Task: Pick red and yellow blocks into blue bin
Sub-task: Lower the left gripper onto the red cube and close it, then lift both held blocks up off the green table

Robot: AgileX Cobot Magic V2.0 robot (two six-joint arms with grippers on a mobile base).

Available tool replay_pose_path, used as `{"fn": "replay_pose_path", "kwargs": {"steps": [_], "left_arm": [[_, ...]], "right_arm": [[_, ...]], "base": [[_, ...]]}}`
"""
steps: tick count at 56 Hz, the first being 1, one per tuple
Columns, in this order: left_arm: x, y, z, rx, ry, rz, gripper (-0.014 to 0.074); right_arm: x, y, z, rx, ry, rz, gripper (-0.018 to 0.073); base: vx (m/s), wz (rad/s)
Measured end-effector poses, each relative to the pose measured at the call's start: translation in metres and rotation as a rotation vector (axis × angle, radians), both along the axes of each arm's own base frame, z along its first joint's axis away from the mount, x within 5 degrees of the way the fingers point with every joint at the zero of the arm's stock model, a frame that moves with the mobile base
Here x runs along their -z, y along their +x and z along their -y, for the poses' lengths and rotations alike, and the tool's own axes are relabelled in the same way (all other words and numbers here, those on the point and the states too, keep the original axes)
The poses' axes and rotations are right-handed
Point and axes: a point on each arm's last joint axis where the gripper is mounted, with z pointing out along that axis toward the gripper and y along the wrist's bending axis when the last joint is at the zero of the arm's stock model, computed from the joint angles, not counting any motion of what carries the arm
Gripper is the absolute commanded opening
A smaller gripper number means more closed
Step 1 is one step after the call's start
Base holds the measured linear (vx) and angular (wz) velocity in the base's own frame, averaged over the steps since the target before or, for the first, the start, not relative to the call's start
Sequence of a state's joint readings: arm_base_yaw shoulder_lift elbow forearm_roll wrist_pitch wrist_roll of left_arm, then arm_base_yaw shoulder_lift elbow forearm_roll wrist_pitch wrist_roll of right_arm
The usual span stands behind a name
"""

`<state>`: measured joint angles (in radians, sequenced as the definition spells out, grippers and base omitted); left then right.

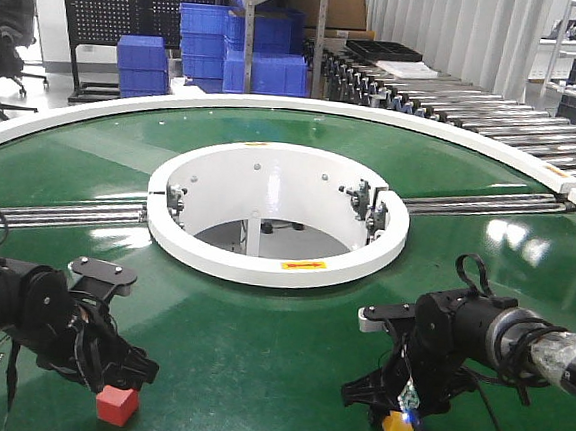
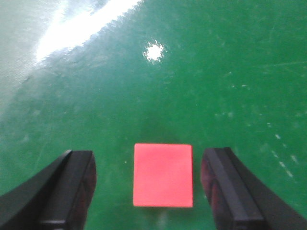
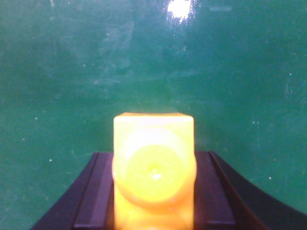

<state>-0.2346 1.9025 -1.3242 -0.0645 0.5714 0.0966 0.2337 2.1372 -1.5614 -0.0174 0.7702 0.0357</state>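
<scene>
Jaws of the left gripper (image 2: 149, 191) stand apart, straddling the red cube (image 2: 163, 175) at lower left; the right gripper (image 1: 399, 409) clenches the yellow brick (image 1: 398, 426) at lower right.

Overhead glare on green belt (image 2: 216, 72); yellow brick (image 3: 153, 172) overexposed, blurred close-up.

Small plain red cube (image 1: 116, 406), matte, lying flat on the green counter (image 1: 257, 353) at the near left edge. From above, a clean square face (image 2: 163, 175), squarely between the two spread fingers of the left end effector (image 2: 148, 153), with green showing on either side.

Yellow brick (image 1: 398, 426) at the near right, well apart from the cube. One round stud showing close up (image 3: 153, 167), bright and washed out by glare. Black fingers of the right end effector (image 3: 154, 155) pressed against both its sides.
</scene>
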Motion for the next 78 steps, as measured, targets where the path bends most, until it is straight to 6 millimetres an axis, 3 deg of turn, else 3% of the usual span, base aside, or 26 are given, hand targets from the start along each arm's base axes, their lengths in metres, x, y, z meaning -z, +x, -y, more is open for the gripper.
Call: {"fn": "replay_pose_path", "kwargs": {"steps": [26, 31, 38, 43, 54, 59, 64, 78], "left_arm": [[0.031, 0.005, 0.012, 0.069, 0.040, -0.073, 0.0533], [0.032, 0.005, 0.015, 0.075, 0.038, -0.066, 0.0437], [0.033, 0.005, 0.016, 0.078, 0.038, -0.067, 0.0211], [0.032, 0.005, 0.017, 0.080, 0.038, -0.068, 0.0001], [0.028, 0.000, 0.015, 0.090, 0.054, -0.103, -0.0008], [0.016, -0.006, 0.014, 0.099, 0.061, -0.115, -0.0006], [-0.013, -0.012, 0.012, 0.104, 0.053, -0.054, -0.0005], [-0.121, -0.049, 0.000, 0.100, 0.003, 0.252, -0.0001]], "right_arm": [[-0.001, 0.000, 0.000, 0.002, 0.003, -0.008, -0.0010], [-0.001, 0.000, -0.001, 0.004, 0.008, -0.009, -0.0010], [-0.001, -0.001, -0.001, 0.007, 0.013, -0.010, -0.0010], [0.000, -0.001, -0.001, 0.007, 0.012, -0.014, -0.0010], [-0.004, -0.003, -0.001, 0.010, 0.016, -0.024, -0.0010], [-0.013, -0.007, 0.000, 0.010, 0.017, -0.034, -0.0010], [-0.031, -0.011, 0.001, 0.003, 0.020, -0.010, -0.0010], [-0.133, -0.043, 0.008, -0.039, 0.058, 0.206, -0.0010]], "base": [[0.00, 0.00], [0.00, 0.00], [0.00, 0.00], [0.00, 0.00], [0.00, 0.00], [0.00, 0.00], [0.00, 0.00], [0.00, 0.00]]}}
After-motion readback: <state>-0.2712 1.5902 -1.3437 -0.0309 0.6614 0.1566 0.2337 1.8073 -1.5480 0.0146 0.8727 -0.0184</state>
